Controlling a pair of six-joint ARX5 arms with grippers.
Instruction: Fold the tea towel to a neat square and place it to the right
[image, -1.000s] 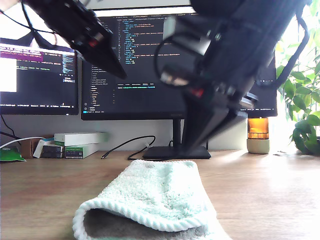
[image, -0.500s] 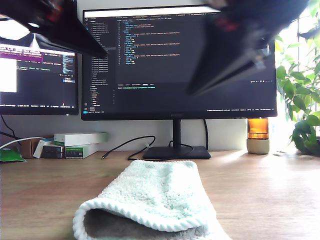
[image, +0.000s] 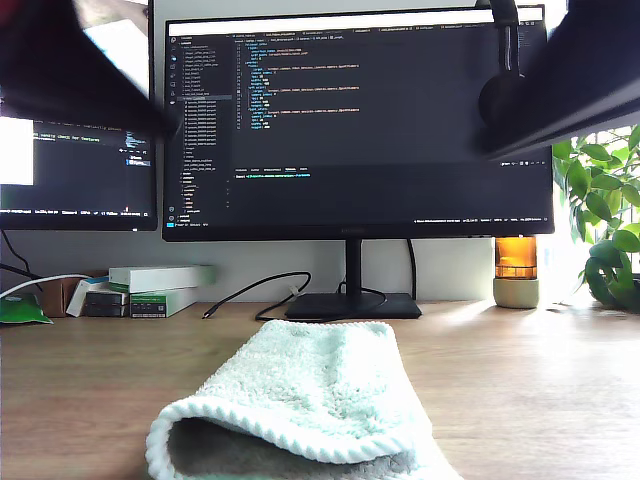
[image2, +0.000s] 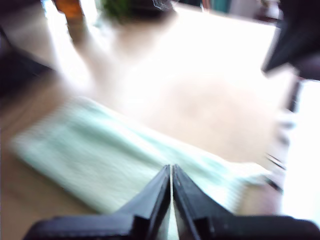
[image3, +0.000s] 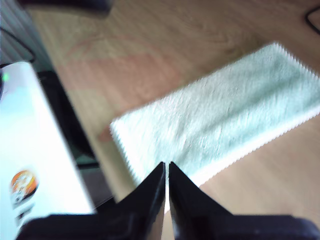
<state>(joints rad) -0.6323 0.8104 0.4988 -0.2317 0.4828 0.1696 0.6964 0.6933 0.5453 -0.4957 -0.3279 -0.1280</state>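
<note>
The tea towel (image: 300, 400) lies folded into a long pale mint strip on the wooden desk, low in the middle of the exterior view, with its ribbed whitish hem curling open toward the camera. My first gripper (image2: 171, 167) is shut with nothing in it and hangs above the blurred towel (image2: 110, 160). My second gripper (image3: 166, 164) is also shut and empty, high over one short end of the towel (image3: 225, 115). Two dark blurred arms show at the exterior view's upper left (image: 70, 70) and upper right (image: 570, 80), both well clear of the cloth.
Behind the towel stands a large monitor (image: 350, 120) on a stand (image: 350, 302), and a second monitor (image: 80, 170) is at the exterior view's left. Boxes (image: 160, 285), a black cable (image: 255, 290), an amber lamp (image: 516, 265) and a plant (image: 605, 220) line the back.
Both arms have risen up and outward, away from the towel, toward the exterior view's upper corners. The towel has not moved.
</note>
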